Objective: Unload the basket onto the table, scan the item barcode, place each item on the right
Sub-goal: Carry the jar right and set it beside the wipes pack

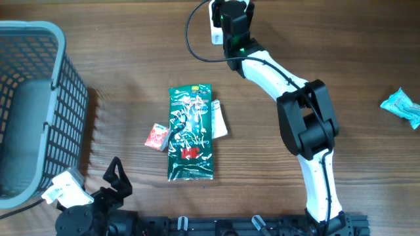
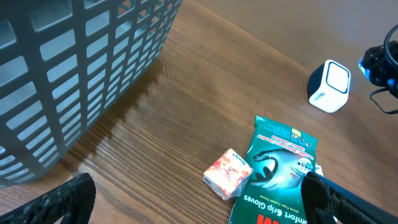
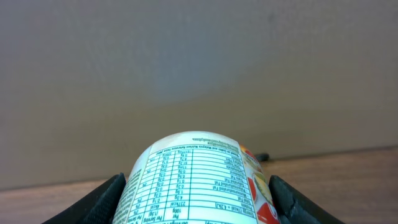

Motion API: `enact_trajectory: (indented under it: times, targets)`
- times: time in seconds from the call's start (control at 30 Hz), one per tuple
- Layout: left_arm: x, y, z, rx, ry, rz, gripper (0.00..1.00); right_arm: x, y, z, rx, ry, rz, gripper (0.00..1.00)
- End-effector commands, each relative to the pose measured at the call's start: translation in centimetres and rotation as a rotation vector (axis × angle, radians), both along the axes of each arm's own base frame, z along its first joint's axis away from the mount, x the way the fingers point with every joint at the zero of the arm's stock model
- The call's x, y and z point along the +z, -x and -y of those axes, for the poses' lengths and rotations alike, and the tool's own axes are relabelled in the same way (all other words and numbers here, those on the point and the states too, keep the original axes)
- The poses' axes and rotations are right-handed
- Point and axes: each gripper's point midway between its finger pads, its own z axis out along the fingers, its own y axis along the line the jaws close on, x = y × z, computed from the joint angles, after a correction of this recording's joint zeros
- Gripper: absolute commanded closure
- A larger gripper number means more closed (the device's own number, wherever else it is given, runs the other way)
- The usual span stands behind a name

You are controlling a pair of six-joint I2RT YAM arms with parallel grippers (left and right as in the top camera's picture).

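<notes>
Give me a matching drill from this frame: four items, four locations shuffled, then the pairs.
Items
1. grey basket
2. green glove packet
3. labelled container
4. teal packet

Places
A. held in the right gripper
B. far left of the table
C. far right of the table
D. lying flat at the table's middle

Pairs: 1-B, 2-D, 3-A, 4-C

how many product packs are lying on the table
4: green glove pack at centre, small red box by its left, white packet at its right edge, teal wrapper far right; grey basket may hide more.
</notes>
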Motion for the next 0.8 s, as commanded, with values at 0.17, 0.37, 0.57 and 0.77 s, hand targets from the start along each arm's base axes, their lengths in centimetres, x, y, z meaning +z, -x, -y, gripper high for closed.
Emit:
enact_trajectory:
  times: [0.17,0.37,0.57,0.77]
  targets:
    - [0.0,0.0,0.1,0.002,0.012,0.007,0.00,6.1,2.9,4.3,-0.087,0.054,-0.163,0.59]
    - [0.0,0.0,0.1,0.002,0.012,0.007,0.00,7.7,11.3,15.6,-0.274,-0.165,-0.507,0.60]
    - [0.0,0.0,0.1,0.002,0.011,0.006,0.00,1.4,19.2,28.9,-0.457,-0.430,-0.933,0.62]
    - [0.0,0.0,0.1,0.002,0.011,0.007,0.00,-4.5,23.0,39.2,-0.633,-0.513,-1.056,0.52]
